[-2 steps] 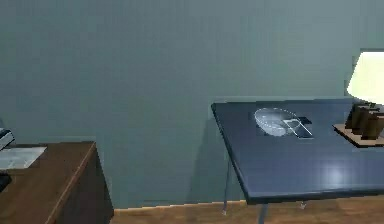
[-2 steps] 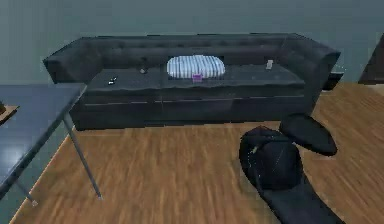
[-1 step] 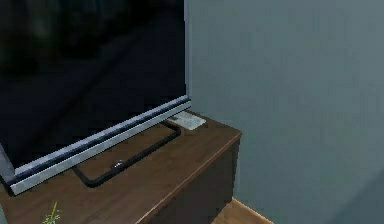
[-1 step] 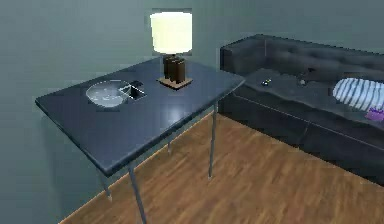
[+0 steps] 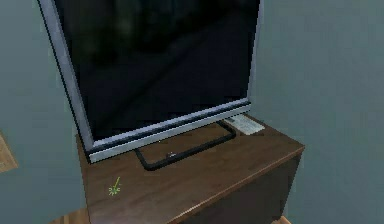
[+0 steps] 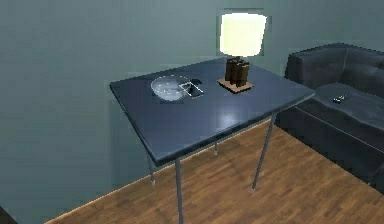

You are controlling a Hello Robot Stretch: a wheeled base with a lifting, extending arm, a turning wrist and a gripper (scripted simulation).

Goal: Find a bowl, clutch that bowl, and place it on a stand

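The glass bowl (image 6: pixel 170 88) sat on the worktop (image 6: pixel 220 115) with a lamp (image 6: pixel 240 45) at its two o'clock, found but seemingly ungrasped, so reaching for it seemed next; the fingers' state could not be told.

**Colour and Pattern Findings**

Forward view: the television (image 5: pixel 150 60) has a black screen, silver-grey frame and black foot. The stand (image 5: pixel 200 170) under it is plain dark reddish-brown (one small green fleck (image 5: pixel 115 186) on top). Pale grey folded paper. Muted blue-green wall (image 5: pixel 330 70).

Arm side view: the table (image 6: pixel 230 110) has a dark slate-blue top and grey legs. Pale, glassy grey bowl (image 6: pixel 172 87). The lamp (image 6: pixel 242 33) has a creamy yellow shade and dark brown base. Charcoal-black sofa (image 6: pixel 340 75). Warm brown planked floor (image 6: pixel 280 185).
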